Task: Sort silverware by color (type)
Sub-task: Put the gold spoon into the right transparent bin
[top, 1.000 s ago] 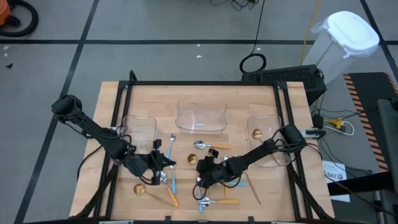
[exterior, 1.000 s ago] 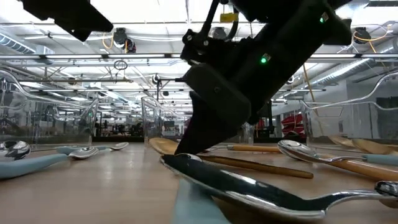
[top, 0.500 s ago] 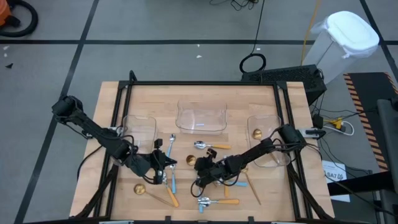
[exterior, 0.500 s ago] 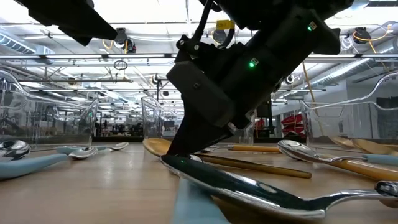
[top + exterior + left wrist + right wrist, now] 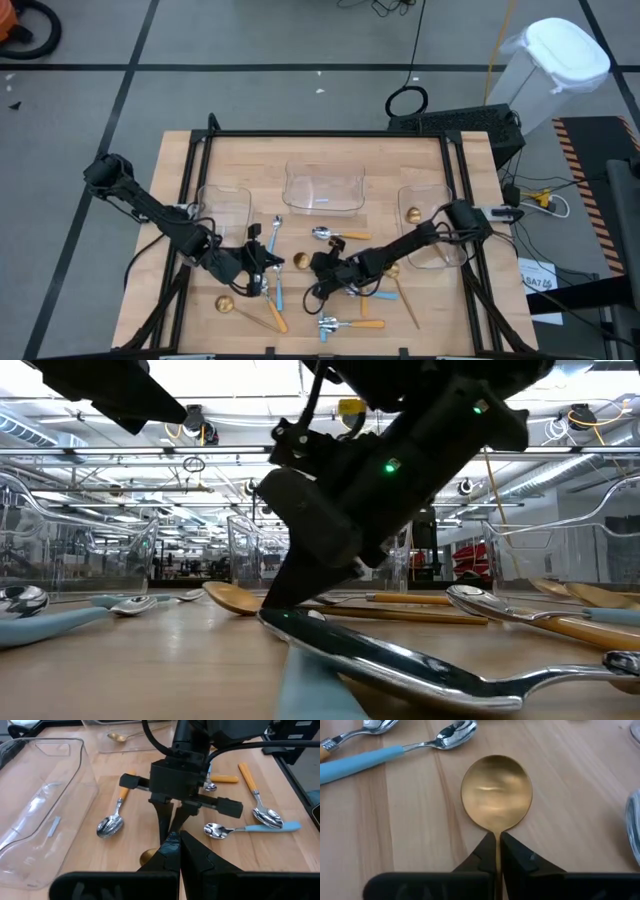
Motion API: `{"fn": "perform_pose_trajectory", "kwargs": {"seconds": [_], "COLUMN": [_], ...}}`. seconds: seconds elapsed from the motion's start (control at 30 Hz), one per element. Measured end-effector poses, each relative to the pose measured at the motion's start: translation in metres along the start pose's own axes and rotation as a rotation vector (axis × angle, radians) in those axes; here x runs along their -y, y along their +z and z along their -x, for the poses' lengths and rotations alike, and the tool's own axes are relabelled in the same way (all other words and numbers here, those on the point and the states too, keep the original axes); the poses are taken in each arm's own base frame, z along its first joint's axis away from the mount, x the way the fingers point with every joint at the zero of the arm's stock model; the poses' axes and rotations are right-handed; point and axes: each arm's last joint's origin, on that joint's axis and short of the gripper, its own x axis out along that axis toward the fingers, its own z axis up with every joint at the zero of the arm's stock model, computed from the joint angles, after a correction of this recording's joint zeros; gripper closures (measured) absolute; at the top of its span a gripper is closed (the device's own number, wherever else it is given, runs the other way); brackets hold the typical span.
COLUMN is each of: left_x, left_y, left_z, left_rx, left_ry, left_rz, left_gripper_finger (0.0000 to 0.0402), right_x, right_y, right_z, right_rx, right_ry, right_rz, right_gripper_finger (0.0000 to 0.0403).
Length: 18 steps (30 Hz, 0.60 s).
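The right tool (image 5: 497, 851) is closed on the gold spoon (image 5: 496, 795), at the neck under its bowl. The left tool (image 5: 262, 267) is closed and empty, at 9 o'clock from the right one on the surface (image 5: 400, 170).

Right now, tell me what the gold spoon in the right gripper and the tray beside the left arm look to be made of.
Gold spoon: likely metal with a brushed gold finish; soft, dull highlight across its bowl. It is pinched in the right gripper. Clear tray: looks like thin transparent plastic; the wood shows through and its edges glint.

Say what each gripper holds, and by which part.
The right gripper is shut on the gold spoon, pinching its thin handle just behind the bowl. The left gripper is shut with nothing visible between its fingers.
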Motion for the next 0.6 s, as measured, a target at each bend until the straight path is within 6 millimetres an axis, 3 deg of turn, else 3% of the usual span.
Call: {"fn": "perform_pose_trajectory", "kwargs": {"seconds": [0.4,0.6], "left_x": [0.000,0.001], "left_y": [0.001,0.002], "left_z": [0.000,0.000], "left_rx": [0.012,0.021], "left_ry": [-0.004,-0.008], "left_rz": [0.017,0.022], "left_gripper_finger": [0.0401,0.0401], "right_x": [-0.010,-0.005], "right_y": [0.040,0.059], "right_z": [0.011,0.037], "right_rx": [-0.024,-0.072], "right_ry": [-0.016,-0.058], "right_rz": [0.094,0.118], "right_gripper_finger": [0.0397,0.0397]}}
